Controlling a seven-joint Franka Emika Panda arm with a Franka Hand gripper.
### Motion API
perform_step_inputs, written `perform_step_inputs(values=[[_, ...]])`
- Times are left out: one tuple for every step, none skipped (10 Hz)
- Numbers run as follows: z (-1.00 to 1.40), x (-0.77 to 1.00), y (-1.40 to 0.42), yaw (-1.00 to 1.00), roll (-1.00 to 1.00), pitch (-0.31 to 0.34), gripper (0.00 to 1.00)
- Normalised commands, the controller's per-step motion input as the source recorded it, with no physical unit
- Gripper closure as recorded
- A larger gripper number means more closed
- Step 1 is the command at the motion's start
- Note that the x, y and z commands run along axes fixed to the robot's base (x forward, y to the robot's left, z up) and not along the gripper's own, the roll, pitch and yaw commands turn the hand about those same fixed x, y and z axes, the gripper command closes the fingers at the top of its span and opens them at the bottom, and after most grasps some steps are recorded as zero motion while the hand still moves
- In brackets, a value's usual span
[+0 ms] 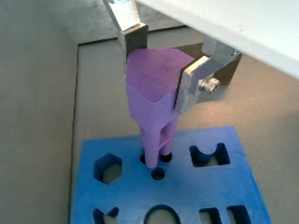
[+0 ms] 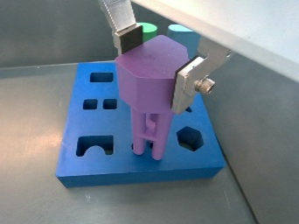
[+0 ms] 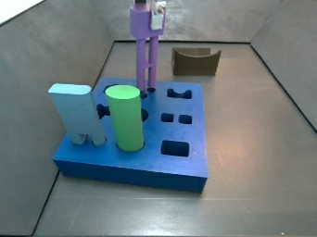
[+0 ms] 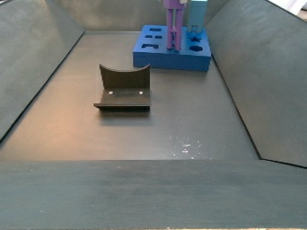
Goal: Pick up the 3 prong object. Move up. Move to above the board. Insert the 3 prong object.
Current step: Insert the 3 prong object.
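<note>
The gripper (image 3: pixel 148 7) is cut off by the top edge in a side view, so its fingers cannot be made out there. The prong tips of the 3 prong object (image 1: pixel 155 96) are visible just above the holes of the board (image 1: pixel 211 184). The board's lower part is cut off in that wrist view.

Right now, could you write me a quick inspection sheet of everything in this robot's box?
Surface: grey metal floor, walled on all sides.
Job's things: tall purple three-pronged peg upright, prongs just above the holes of the flat blue square board.
Clutter: green cylinder and pale blue block standing in the board; dark olive U-shaped piece on the floor, apart.
Grippers: gripper above the board, silver fingers clamping the peg's head.
Cables: nothing seen.
Surroundings: nothing seen beyond the walls.
</note>
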Motion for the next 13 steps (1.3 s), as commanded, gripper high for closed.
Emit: perform_step_inputs(values=[[-0.17, 0.01, -0.09, 0.43, -0.05, -0.103, 1.00], [-0.17, 0.00, 0.00, 0.64, -0.03, -0.119, 1.00], [-0.16, 0.05, 0.00, 0.78, -0.05, -0.170, 1.00], [-0.17, 0.06, 0.00, 0.76, -0.04, -0.144, 1.00], [-0.12, 0.07, 0.00, 0.27, -0.07, 0.000, 1.00], [0.00, 0.00, 0.00, 0.05, 0.00, 0.000, 1.00], [-0.15, 0.00, 0.02, 0.00, 0.04, 0.000, 1.00], [-0.37, -0.16, 0.00, 0.07, 0.14, 0.000, 1.00], [-0.25, -0.09, 0.00, 0.07, 0.05, -0.006, 1.00], [-0.17, 0.01, -0.01, 0.00, 0.00, -0.003, 1.00], [-0.35, -0.02, -0.33, 0.21, 0.07, -0.019, 1.00], [-0.33, -0.06, -0.37, 0.23, 0.05, -0.060, 1.00], [-0.17, -0.09, -0.21, 0.19, 0.02, -0.040, 1.00]])
